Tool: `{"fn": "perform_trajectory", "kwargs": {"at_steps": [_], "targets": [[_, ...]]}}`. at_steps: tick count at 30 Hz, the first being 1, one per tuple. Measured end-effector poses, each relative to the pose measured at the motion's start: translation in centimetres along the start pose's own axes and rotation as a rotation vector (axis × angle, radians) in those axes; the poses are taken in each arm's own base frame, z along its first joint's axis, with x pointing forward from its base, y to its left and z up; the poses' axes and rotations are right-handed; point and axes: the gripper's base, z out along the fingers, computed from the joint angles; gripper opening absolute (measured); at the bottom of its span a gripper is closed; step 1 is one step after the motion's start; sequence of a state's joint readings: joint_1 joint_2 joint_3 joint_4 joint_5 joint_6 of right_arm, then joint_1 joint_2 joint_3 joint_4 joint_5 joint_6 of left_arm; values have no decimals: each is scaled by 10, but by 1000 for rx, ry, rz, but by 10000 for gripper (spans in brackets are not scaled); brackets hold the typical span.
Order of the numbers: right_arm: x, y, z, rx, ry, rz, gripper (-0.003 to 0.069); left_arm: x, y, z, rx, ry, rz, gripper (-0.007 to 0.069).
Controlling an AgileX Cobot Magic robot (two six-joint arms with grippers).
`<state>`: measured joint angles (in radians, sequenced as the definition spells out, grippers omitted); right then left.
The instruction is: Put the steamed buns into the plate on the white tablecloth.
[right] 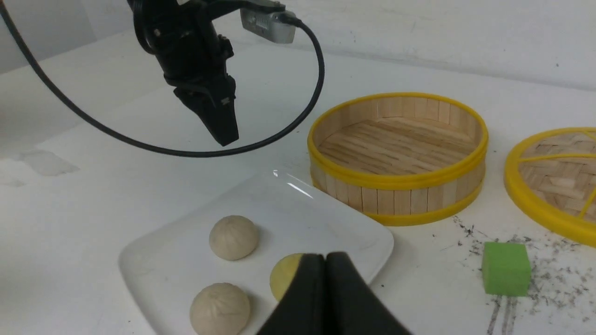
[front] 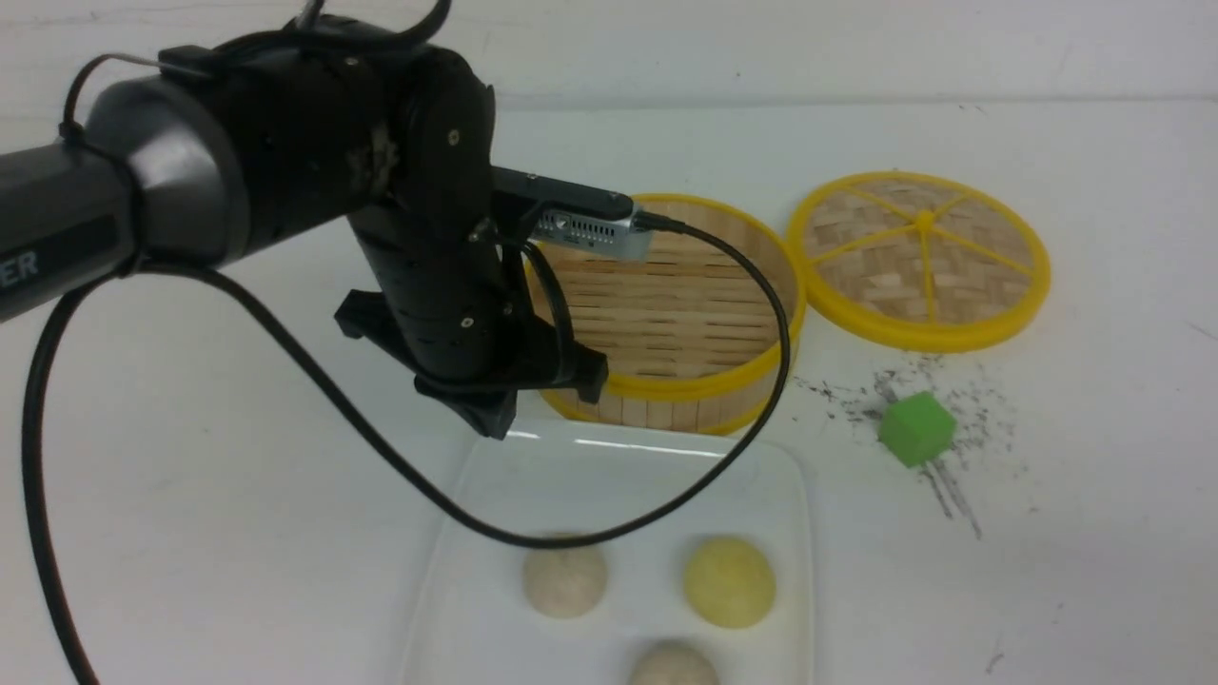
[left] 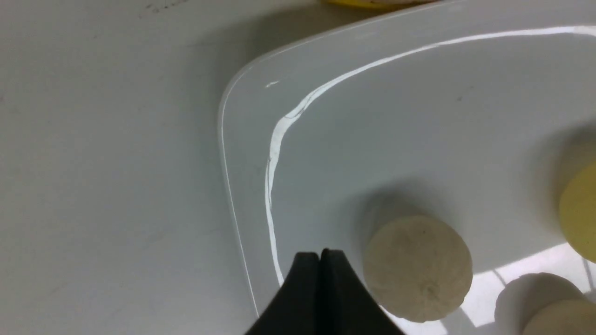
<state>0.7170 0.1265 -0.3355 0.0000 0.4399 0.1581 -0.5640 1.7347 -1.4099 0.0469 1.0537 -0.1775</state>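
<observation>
Three steamed buns lie in the glossy white plate (front: 761, 476) on the white tablecloth (front: 190, 495): a beige one (front: 564, 575), a pale yellow one (front: 729, 581) and another beige one (front: 673, 664) at the front edge of the front view. My left gripper (front: 497, 425) hangs above the plate's far left corner, shut and holding nothing. In the left wrist view its fingertips (left: 320, 255) meet beside a beige bun (left: 417, 267). My right gripper (right: 326, 257) is shut and empty, well away from the yellow bun (right: 284, 274).
An open bamboo steamer basket (front: 685, 304) with a yellow rim stands just behind the plate. Its round woven lid (front: 918, 257) lies to the right. A green cube (front: 915, 428) sits on dark scratch marks right of the plate. The left arm's cable (front: 609, 533) droops over the plate.
</observation>
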Motion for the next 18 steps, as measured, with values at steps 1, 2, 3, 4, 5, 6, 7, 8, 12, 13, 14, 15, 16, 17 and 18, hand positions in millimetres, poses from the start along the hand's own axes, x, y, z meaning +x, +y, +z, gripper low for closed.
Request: {"fn": "perform_trajectory", "kwargs": {"at_steps": [1,2,3,4,5,6,7,8,12,13,14,15,16,17,18], "targets": [[0,0,0,0,0,0,-3,0,0,0,0,-1,0,2],[0,0,0,0,0,0,-2,0,0,0,0,-2,0,4],[0,0,0,-2,1,5,-1,0,0,0,0,-2,0,5],[0,0,0,-3,1,6,-1,0,0,0,0,-2,0,5],[0,0,0,-3,1,6,0,0,0,0,1,-3,0,5],[0,0,0,-3,1,6,0,0,0,0,1,-4,0,5],[0,0,0,-3,1,6,1,-1,0,0,0,-9,1,5],[0,0,0,-2,2,6,1,-1,0,0,0,-12,1,6],[0,0,0,-2,2,6,1,-3,0,0,3,-29,1,12],[0,0,0,-2,2,6,3,-3,0,0,4,-33,1,13],[0,0,0,-2,2,6,3,-3,0,0,4,-35,1,14],[0,0,0,-2,2,6,5,-3,0,0,5,-36,1,15],[0,0,0,-2,2,6,5,-3,0,0,5,-37,1,15],[0,0,0,-3,0,6,5,-3,0,0,5,-37,1,17],[0,0,-1,-4,-6,6,6,-3,0,0,4,-37,2,17]]}}
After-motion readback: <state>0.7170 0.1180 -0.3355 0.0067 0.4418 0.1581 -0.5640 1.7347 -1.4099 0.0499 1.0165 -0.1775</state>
